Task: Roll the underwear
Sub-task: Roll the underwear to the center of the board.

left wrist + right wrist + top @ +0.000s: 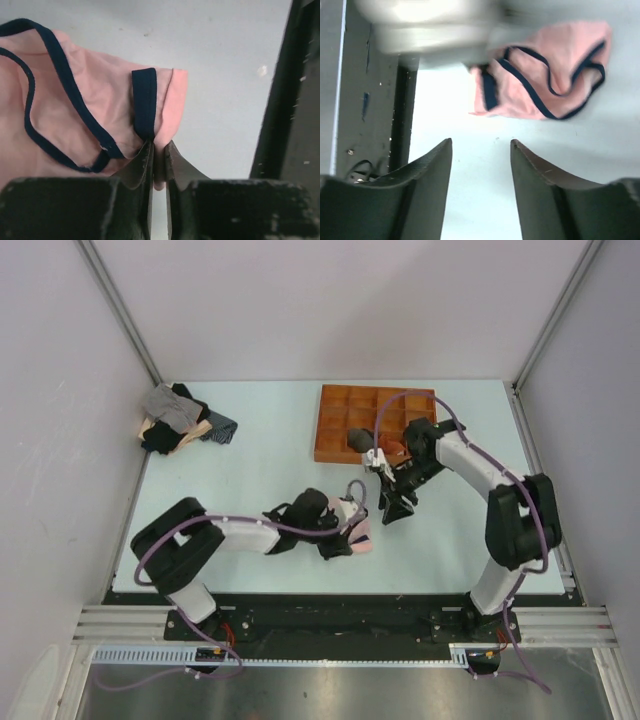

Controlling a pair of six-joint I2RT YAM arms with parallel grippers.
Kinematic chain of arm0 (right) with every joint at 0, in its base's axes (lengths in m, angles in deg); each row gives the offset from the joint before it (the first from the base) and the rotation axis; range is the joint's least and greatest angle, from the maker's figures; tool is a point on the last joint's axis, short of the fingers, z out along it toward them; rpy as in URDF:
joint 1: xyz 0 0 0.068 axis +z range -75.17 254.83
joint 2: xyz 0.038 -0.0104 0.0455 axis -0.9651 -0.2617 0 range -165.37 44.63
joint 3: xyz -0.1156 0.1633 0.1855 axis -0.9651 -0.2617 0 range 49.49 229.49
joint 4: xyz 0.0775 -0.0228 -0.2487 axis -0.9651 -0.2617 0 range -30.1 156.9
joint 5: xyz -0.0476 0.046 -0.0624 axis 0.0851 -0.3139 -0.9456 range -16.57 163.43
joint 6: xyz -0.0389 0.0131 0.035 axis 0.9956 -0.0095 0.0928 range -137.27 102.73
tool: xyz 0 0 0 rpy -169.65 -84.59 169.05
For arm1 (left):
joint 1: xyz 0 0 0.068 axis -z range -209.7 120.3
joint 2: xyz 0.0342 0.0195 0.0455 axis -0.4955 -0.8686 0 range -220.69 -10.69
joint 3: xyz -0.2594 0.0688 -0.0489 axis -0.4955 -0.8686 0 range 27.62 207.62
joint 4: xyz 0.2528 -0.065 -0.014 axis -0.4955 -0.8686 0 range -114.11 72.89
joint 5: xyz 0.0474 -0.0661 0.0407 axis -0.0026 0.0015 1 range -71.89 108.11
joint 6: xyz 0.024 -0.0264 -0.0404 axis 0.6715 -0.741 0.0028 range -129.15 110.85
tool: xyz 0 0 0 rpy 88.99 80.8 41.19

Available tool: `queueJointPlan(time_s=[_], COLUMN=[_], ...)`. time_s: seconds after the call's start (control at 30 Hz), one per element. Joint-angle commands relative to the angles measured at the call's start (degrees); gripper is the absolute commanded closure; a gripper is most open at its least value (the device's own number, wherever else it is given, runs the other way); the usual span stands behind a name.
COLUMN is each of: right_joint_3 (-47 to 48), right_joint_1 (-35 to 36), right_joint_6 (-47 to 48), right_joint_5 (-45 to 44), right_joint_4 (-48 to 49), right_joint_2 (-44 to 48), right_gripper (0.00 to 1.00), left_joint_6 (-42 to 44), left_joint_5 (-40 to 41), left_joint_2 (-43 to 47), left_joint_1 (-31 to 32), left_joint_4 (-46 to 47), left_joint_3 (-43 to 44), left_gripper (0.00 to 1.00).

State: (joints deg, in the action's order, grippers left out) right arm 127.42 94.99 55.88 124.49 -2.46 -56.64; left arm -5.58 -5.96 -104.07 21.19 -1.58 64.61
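The left gripper pinches the pink underwear at a navy-edged fold, its fingers all but closed on the cloth. The garment lies near the table's front edge, at 6 o'clock from the orange tray. The right gripper hangs at 1 o'clock of the garment, fingers spread wide, holding nothing. A clothes pile sits at the table's 10 o'clock.

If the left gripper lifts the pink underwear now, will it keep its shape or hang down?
Probably floppy: the underwear lies in soft wrinkles. Likely light: the fabric looks thin where the left gripper pinches its edge.
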Motion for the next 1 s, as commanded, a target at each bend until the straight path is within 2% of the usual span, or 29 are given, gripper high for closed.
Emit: queueJointPlan(time_s=[0.0, 0.07, 0.1, 0.17, 0.2, 0.27, 0.47, 0.6, 0.67, 0.77, 0.8, 0.9, 0.97], right_joint_3=[-10.12, -14.8, -18.91, -23.33, -27.01, -29.41, -32.66, -33.55, -33.72, -33.72, -33.72, -32.59, -31.18], right_joint_1=[4.77, 8.65, 12.93, 16.47, 19.53, 21.31, 22.64, 23.17, 23.52, 23.69, 23.78, 23.7, 23.17], right_joint_6=[7.54, 5.97, 4.04, 2.97, 1.84, 1.91, 1.21, 1.21, 1.21, 1.21, 1.21, 1.39, 0.95], right_joint_5=[-0.51, -4.38, -8.92, -13.43, -17.63, -21.95, -28.29, -29.1, -29.88, -30.59, -30.68, -29.54, -26.22], right_joint_4=[8.23, 14.49, 21.13, 27.67, 34.32, 41.11, 49.75, 50.47, 50.12, 49.33, 48.98, 45.56, 41.18], right_joint_2=[8.6, 11.96, 13.46, 17.59, 18.56, 19.71, 16.55, 15.41, 13.83, 12.16, 11.37, 9.79, 9.08], right_gripper=[0.44, 0.43, 0.43, 0.41, 0.4, 0.38, 0.4, 0.42, 0.44, 0.53, 0.56, 0.79, 0.85], left_joint_6=[-8.31, -8.76, -8.59, -8.76, -8.76, -9.28, -10.6, -11.48, -12.45, -16.66, -21.02, -26.15, -26.51], left_joint_5=[-19.59, -21.62, -22.06, -22.33, -22.77, -22.68, -22.77, -22.59, -22.42, -23.12, -24.86, -23.57, -21.46], left_joint_2=[-11.53, -14.88, -17.59, -19.37, -20.6, -21.31, -21.75, -21.75, -20.96, -17.12, -15.62, -7.89, -0.71], left_joint_1=[-7.9, -8.97, -9.49, -9.93, -10.46, -10.81, -11.69, -12.22, -12.66, -13.97, -14.59, -16.96, -18.02], left_joint_4=[-10.6, -14.29, -15.08, -17.28, -17.72, -17.55, -15.97, -15.79, -13.7, -7.73, -1.44, 8.18, 11.35], left_joint_3=[5.62, 9.13, 9.93, 11.43, 11.78, 11.88, 11.61, 11.96, 11.61, 8.98, 7.67, 2.92, -0.33], left_gripper=[0.84, 0.83, 0.82, 0.8, 0.79, 0.79, 0.75, 0.72, 0.67, 0.59, 0.58, 0.5, 0.46])
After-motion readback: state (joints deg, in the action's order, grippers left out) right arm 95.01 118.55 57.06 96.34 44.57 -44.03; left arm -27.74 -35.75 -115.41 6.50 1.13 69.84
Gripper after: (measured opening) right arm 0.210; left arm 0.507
